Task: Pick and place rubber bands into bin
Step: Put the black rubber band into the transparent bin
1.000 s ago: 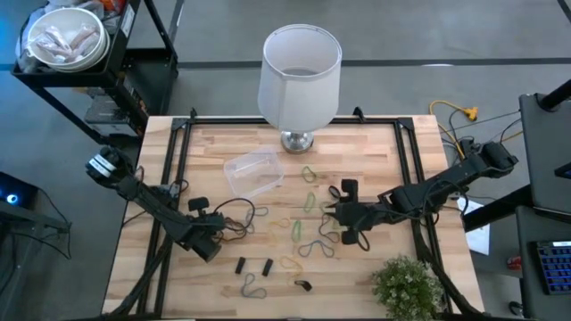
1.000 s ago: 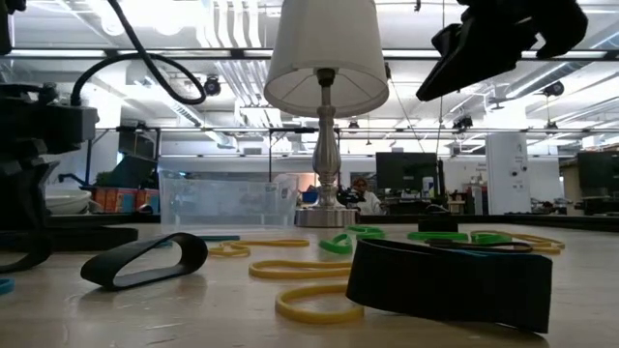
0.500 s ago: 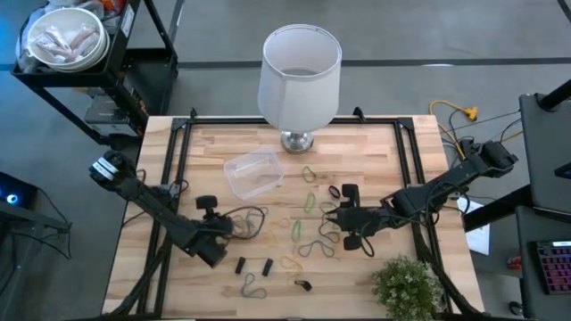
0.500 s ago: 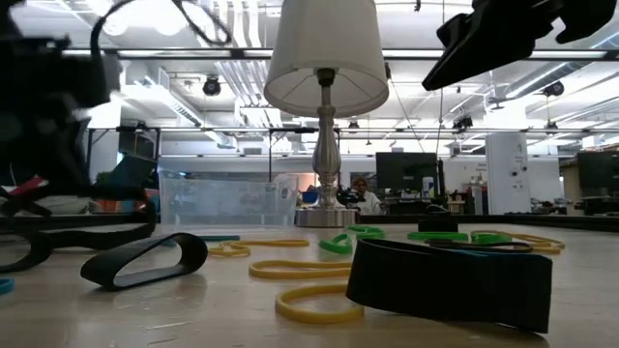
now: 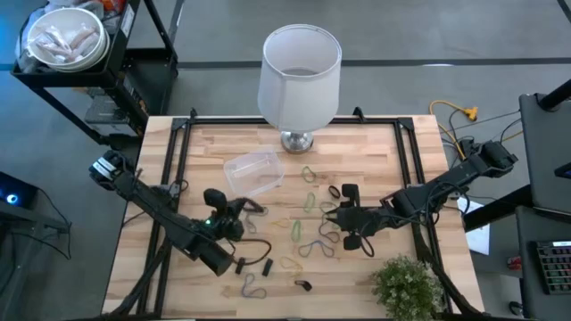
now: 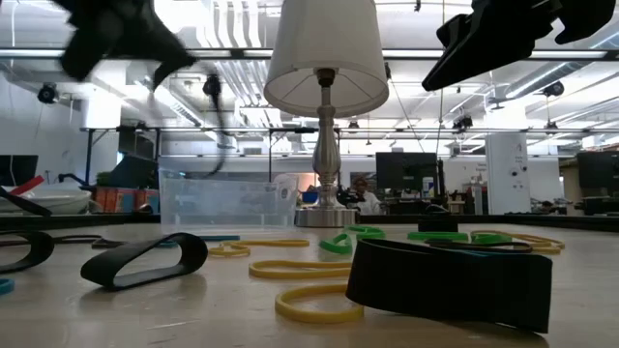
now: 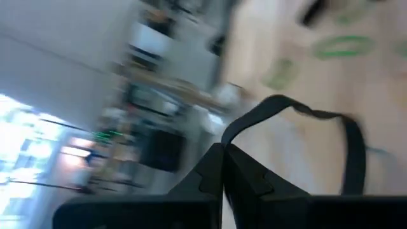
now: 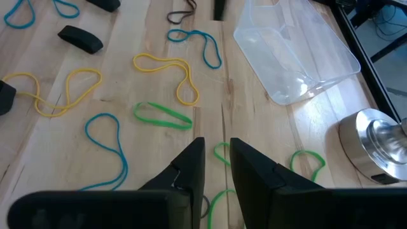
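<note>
Lifted left gripper (image 7: 224,152), floppy black band (image 7: 299,127)

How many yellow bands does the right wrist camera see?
2. One yellow band lies beside a green band, nearer the bin; the other lies farther from the bin, by a black band. More may lie out of frame.

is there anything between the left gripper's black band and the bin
Nothing visible. The left gripper, shut on a black rubber band, is lifted just in front of the bin, with only bare wood between; the lamp stands behind.
</note>
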Tool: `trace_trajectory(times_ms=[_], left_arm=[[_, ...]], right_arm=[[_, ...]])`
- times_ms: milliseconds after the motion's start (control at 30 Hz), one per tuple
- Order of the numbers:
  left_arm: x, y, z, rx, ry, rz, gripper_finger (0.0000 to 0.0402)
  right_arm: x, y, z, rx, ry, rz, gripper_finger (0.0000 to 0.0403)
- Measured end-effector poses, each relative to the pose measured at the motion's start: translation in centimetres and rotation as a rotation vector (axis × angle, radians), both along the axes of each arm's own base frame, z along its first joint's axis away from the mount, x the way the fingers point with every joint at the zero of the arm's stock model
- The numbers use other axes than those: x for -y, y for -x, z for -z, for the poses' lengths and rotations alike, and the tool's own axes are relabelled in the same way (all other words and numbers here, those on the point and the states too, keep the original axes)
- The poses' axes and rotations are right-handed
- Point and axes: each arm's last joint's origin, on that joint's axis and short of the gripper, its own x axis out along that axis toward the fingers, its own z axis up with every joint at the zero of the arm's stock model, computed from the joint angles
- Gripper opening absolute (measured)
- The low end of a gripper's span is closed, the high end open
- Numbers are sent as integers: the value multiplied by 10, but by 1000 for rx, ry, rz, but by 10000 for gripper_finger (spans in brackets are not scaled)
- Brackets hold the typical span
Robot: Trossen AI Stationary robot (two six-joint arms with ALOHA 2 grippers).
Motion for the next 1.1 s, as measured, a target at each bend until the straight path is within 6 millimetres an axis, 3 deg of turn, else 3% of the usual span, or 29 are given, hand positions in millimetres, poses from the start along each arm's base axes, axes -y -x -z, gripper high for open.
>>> trace_trajectory(times_ms=[133,433,767,933,1100], left_arm=[[-12,-5,-7,38,-155,-63,0],[-72,-20,-4,-13,-201,-296,0],[-120,-26,12,-170,2,-431,0],[-131,-24,24,-249,122,-433,0],[-134,-35,29,-276,212,-333,0]], right_arm=[[0,0,0,0,0,0,68],[0,0,0,4,-5,3,68],[0,1,3,8,-27,21,68],[0,1,3,9,-27,21,68],[0,0,3,13,-30,22,68]])
